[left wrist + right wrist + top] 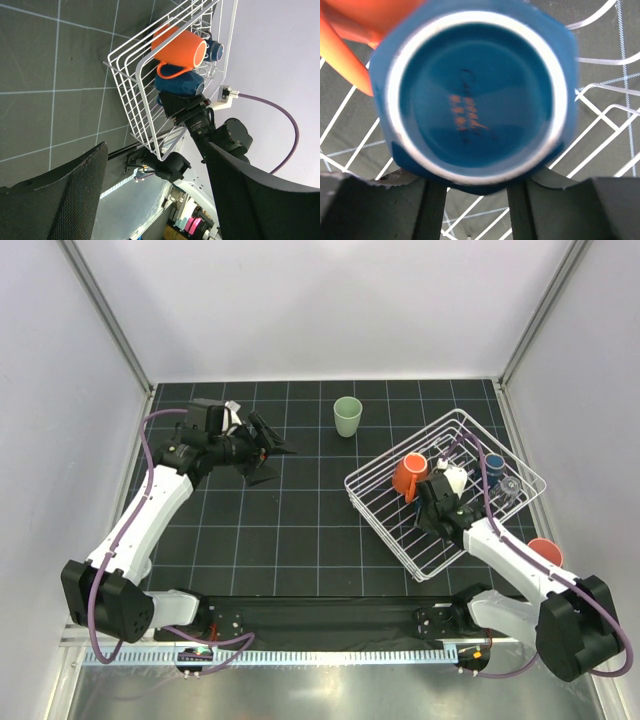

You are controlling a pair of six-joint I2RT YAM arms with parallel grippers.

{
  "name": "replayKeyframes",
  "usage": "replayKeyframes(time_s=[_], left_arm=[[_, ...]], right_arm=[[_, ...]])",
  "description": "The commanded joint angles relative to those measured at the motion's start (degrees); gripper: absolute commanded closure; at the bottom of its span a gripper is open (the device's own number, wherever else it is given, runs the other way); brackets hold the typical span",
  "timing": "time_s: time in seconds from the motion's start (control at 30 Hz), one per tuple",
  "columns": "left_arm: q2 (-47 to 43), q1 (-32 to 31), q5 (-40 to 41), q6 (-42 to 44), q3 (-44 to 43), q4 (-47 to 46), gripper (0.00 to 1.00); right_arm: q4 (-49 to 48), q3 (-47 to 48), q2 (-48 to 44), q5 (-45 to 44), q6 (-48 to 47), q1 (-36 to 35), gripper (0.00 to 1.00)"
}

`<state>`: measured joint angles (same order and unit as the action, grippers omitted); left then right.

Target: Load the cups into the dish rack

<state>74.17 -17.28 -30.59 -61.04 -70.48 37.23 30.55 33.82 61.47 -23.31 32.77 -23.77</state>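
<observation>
Now, blue mug (475, 95), pale-ringed base, orange print

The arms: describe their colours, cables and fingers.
The left arm and the right arm both have white shells with black joints and black bases. A purple cable loops along each. The fingers are broad and black, with a fine mesh texture.

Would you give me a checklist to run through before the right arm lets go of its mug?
1. Blue mug held by right gripper: ok.
2. Mug over rack wires: ok.
3. Gap to orange mug: cannot tell, very close.
4. Left gripper open, away from rack: ok.
5. Green tumbler loaded: not ok, on table.
</observation>
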Motion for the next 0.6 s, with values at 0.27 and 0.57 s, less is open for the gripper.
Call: replayKeyframes(time_s=[0.27, 0.57], left_arm=[[-2.4, 0.1, 2.6, 3.2, -2.5, 3.1, 0.23], [1.7, 2.5, 34.6, 11.9, -11.5, 28.9, 0.21]], right_arm=[[7.8, 6.9, -4.0, 0.1, 2.6, 0.0, 0.49], [20.5, 17.8, -7.2, 1.3, -1.7, 0.0, 0.34]])
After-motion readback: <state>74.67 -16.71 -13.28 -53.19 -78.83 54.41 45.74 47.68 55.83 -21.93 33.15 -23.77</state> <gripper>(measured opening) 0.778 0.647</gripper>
